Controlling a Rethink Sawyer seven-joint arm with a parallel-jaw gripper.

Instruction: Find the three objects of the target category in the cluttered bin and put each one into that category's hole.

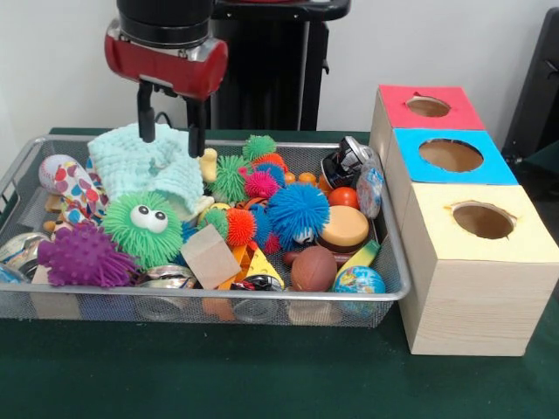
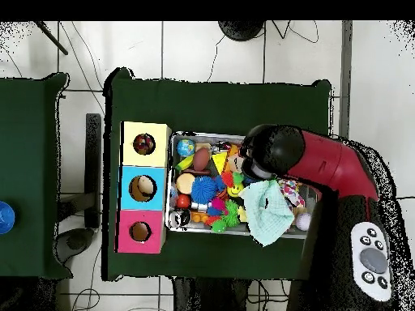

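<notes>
Gripper (image 1: 172,131) was seen open, fingers apart, poised above mint cloth (image 1: 147,164) at the mesh bin's (image 1: 218,307) far edge. No legible writing was found.

My arm (image 1: 166,35) comes down from the top, left of centre: black wrist cylinder, then a red band with a grey stripe across it. My gripper (image 1: 171,122) hangs straight down below the red band, pointing vertically. 2 black fingers (image 1: 145,113), spread apart with a clear gap between them, nothing held in that gap. Left-hand finger in the picture looks a bit higher, the other reaches a bit lower. From overhead my arm (image 2: 324,162) runs as a red link from the lower right up to a black rounded wrist head (image 2: 271,150). Fingers hidden under that head in this view.
</notes>
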